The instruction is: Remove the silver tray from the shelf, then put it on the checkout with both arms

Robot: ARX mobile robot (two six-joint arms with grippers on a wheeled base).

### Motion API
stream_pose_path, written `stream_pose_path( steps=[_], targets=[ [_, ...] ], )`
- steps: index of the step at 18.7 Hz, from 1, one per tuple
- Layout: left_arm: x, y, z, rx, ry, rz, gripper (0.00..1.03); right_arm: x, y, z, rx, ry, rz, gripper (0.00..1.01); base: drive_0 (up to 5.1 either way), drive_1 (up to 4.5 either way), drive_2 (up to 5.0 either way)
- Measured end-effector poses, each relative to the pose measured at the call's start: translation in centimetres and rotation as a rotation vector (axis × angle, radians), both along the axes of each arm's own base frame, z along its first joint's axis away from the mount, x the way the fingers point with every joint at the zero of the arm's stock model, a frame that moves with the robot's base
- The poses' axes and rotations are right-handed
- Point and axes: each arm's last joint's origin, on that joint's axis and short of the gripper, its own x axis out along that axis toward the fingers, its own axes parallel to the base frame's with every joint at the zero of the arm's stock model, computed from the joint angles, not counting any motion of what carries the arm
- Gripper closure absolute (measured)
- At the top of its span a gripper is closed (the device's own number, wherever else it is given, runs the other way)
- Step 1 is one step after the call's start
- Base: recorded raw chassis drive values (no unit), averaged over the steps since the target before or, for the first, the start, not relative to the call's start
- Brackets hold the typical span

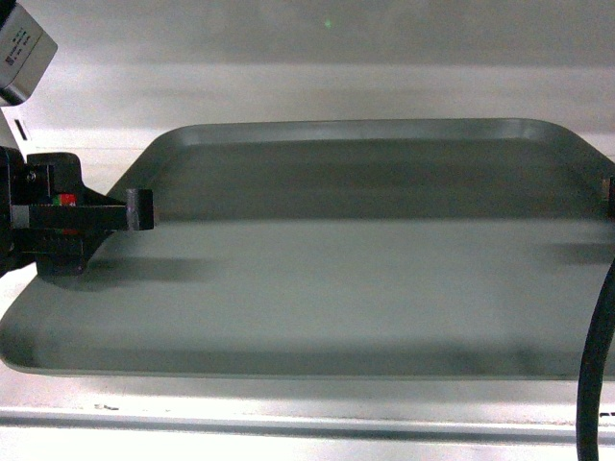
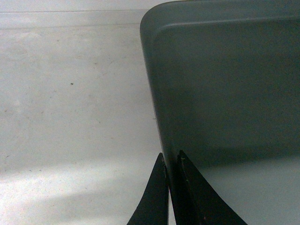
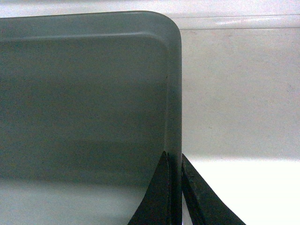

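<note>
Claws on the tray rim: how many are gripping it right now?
2. Left claw pinches the silver tray on its left rim; right claw pinches the right rim. In the head view, the right claw is mostly out of frame.

ahead of me: pale blurred back wall [image 1: 432, 34] | on it: one small green dot [image 1: 328, 21], high, near my view's middle

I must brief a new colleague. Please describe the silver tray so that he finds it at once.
Find the pale shelf with its shiny front lip. The silver tray lies flat on it, filling most of the board. It is the only dull grey thing there, rectangular, round-cornered, low-rimmed and bare inside, with black fingers pinching each side rim.
</note>
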Motion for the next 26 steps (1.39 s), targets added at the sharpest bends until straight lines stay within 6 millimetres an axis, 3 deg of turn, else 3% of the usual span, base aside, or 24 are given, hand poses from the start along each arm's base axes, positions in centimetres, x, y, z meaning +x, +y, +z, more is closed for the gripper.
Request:
stream_pose_path(
  steps=[26],
  targets=[
    [0.00,0.00,0.00,0.001,0.000,0.000,1.00,0.00,0.00,0.00,0.000,0.000,0.000,0.98,0.0,0.00,0.0]
  ],
)
